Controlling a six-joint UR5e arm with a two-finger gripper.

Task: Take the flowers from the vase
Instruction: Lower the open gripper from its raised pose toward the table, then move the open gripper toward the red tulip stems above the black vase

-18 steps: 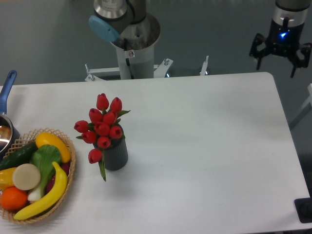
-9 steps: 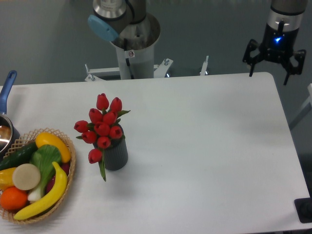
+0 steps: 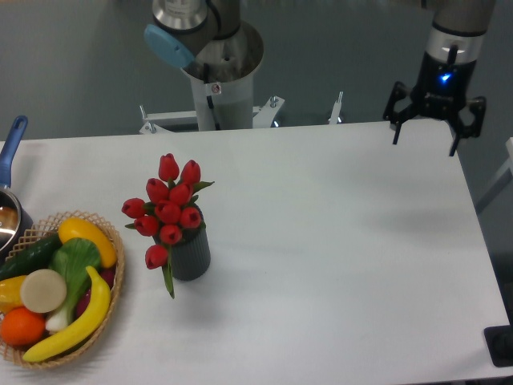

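At the upper right of the frame my gripper (image 3: 425,141) hangs over the far right corner of the white table (image 3: 345,257), with its two fingers spread wide and nothing between them. A blue light shines on my wrist above it.

Well apart from it, at the left middle of the frame, the flowers (image 3: 167,210) stand in the vase (image 3: 190,253). The bunch has its long axis nearly upright, leaning a little toward the top of the frame, with the red buds pointing up and away and the stems going down into the round mouth. One bud hangs low over the left rim, and a long green leaf drops beside the vase wall to the table. The vase is dark grey, ribbed and upright.

Near it, at the lower left, a woven basket (image 3: 112,301) holds fruit and vegetables. A pot with blue handle (image 3: 11,147) shows at the left edge.
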